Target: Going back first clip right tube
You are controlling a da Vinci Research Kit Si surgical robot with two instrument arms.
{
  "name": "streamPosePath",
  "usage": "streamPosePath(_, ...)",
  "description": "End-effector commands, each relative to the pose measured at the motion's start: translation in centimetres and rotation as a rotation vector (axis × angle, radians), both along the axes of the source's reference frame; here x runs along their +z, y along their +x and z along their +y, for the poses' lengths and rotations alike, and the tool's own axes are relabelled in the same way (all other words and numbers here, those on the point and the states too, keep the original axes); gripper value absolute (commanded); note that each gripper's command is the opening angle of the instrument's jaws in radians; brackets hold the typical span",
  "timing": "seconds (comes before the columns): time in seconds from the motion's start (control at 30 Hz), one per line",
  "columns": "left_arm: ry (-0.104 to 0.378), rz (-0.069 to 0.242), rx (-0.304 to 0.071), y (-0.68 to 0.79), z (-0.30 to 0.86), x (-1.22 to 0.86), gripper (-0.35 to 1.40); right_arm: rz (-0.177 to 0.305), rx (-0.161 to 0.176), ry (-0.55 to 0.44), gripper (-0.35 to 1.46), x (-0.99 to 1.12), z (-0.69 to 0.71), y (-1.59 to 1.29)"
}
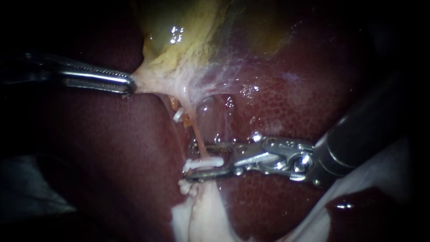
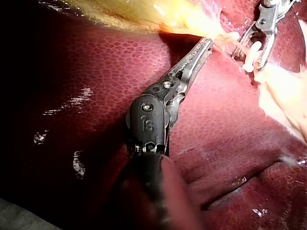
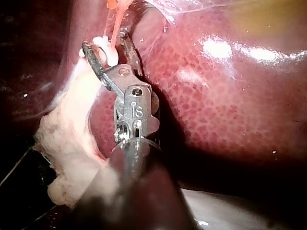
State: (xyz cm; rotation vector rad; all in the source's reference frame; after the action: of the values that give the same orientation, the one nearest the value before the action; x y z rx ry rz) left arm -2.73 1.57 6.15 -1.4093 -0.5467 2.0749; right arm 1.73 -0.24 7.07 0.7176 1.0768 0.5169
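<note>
Left instrument [image 1: 129, 85]: its jaws are pressed together on a pale fold at the gallbladder's [image 1: 179, 40] lower edge, and the fold is drawn out to a taut point at the jaw tips.
Right instrument [image 1: 191, 160]: its jaws are spread, one on each side of the right tube [image 1: 200, 143], and they pinch nothing.
Clip [image 1: 205, 162]: white, it sits across the right tube in the gap between the right instrument's jaws. It lies nearer one jaw and well clear of the other.
Second clip [image 1: 178, 114]: a small white one on the strands between the two instruments' jaws, nearer the right instrument's jaws.
Liver [image 1: 277, 103]: dark red and wet, it lies under and behind both sets of jaws.
Left wrist view: the left instrument [image 2: 207, 44] has its shut tips in yellow tissue. Just ahead of them is the right instrument [image 2: 249, 57], spread around the clip [image 2: 253, 50].
Right wrist view: the clip [image 3: 106, 53] rests between the right instrument's [image 3: 105, 43] parted jaws.
</note>
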Motion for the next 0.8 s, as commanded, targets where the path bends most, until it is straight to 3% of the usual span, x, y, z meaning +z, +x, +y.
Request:
streamPosePath(0.03, 0.0, -0.001, 0.001, 0.0, 0.0, 0.0, -0.35, 0.017, -0.013, -0.04, 0.5, -0.04, 0.02, -0.05)
streamPosePath(0.13, 0.0, -0.001, 0.002, 0.01, 0.0, 0.0, -0.35, 0.041, -0.061, -0.165, 0.5, -0.21, 0.1, -0.22)
streamPosePath(0.27, 0.0, -0.001, 0.002, 0.02, 0.0, 0.0, -0.35, -0.005, -0.115, -0.299, 0.5, -0.46, 0.23, -0.44)
streamPosePath(0.33, 0.0, -0.002, 0.002, 0.02, 0.0, 0.0, -0.35, -0.041, -0.117, -0.373, 0.5, -0.58, 0.3, -0.55)
streamPosePath(0.43, 0.0, -0.002, 0.002, 0.03, 0.0, -0.01, -0.35, -0.058, -0.128, -0.435, 0.5, -0.73, 0.38, -0.71)
streamPosePath(0.8, 0.0, -0.002, 0.003, 0.03, 0.0, 0.0, -0.35, -0.062, -0.137, -0.491, 0.5, -1.15, 0.55, -1.1)
